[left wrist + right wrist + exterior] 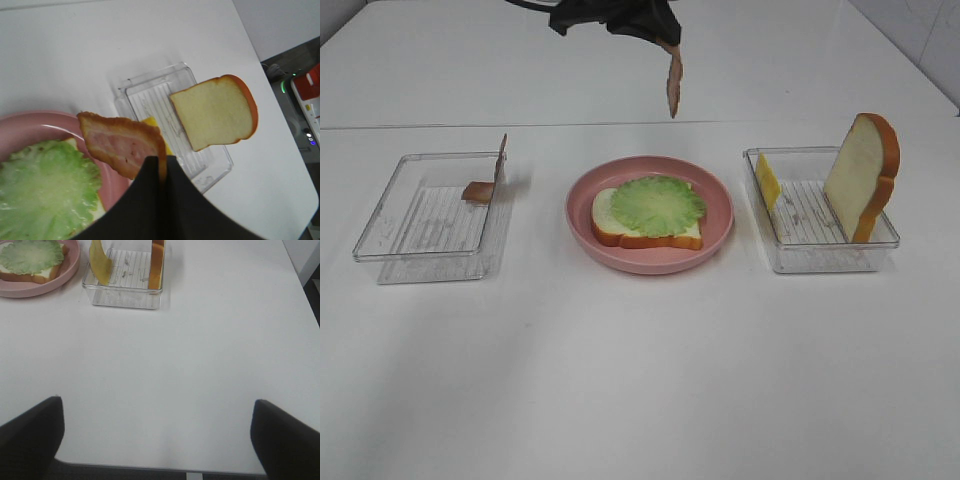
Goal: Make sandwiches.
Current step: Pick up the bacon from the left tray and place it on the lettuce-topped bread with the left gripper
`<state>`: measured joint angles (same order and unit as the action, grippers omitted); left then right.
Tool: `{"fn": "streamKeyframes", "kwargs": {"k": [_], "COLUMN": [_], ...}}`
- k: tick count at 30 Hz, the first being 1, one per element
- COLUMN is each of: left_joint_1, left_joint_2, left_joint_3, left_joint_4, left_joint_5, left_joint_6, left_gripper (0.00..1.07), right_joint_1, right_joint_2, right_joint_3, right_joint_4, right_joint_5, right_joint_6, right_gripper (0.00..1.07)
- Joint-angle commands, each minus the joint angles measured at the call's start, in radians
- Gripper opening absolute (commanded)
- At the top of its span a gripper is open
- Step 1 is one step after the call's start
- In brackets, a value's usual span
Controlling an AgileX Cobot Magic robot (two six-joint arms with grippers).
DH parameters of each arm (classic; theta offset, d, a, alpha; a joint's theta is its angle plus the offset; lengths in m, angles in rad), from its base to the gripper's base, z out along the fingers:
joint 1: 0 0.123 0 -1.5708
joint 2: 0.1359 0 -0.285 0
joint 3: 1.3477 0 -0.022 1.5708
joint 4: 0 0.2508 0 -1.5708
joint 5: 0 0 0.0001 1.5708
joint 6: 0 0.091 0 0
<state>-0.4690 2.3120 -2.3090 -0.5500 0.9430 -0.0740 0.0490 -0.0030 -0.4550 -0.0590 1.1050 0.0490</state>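
Note:
On the pink plate lies a white bread slice with a green lettuce sheet on top. High above the plate's far side, my left gripper is shut on a bacon strip that hangs down from it. The left wrist view shows the same bacon strip pinched at one end in the left gripper, over the plate's rim beside the lettuce. My right gripper stands open over bare table, holding nothing.
A clear tray at the left holds more bacon. A clear tray at the right holds a yellow cheese slice and an upright bread slice. The table's near edge lies just below the right gripper.

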Motion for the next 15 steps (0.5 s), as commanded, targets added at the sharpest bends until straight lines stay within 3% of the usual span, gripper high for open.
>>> {"fn": "streamKeyframes", "kwargs": {"k": [1, 6, 15], "left_joint_1": [-0.015, -0.028, -0.036], "left_joint_2": [0.017, 0.063, 0.12], "left_joint_3": [-0.006, -0.006, -0.006], "left_joint_4": [-0.071, -0.148, -0.18], "left_joint_5": [-0.012, -0.009, 0.032], "left_joint_6": [0.016, 0.049, 0.058], "left_gripper": [0.0, 0.0, 0.0], "right_joint_1": [-0.003, -0.003, -0.003], "right_joint_2": [-0.034, -0.034, -0.034], "right_joint_3": [-0.004, -0.004, -0.004], "right_joint_4": [0.003, 0.006, 0.006], "right_joint_5": [0.003, 0.003, 0.003], "right_joint_6": [0.007, 0.007, 0.007], "right_gripper": [0.99, 0.99, 0.99]}}
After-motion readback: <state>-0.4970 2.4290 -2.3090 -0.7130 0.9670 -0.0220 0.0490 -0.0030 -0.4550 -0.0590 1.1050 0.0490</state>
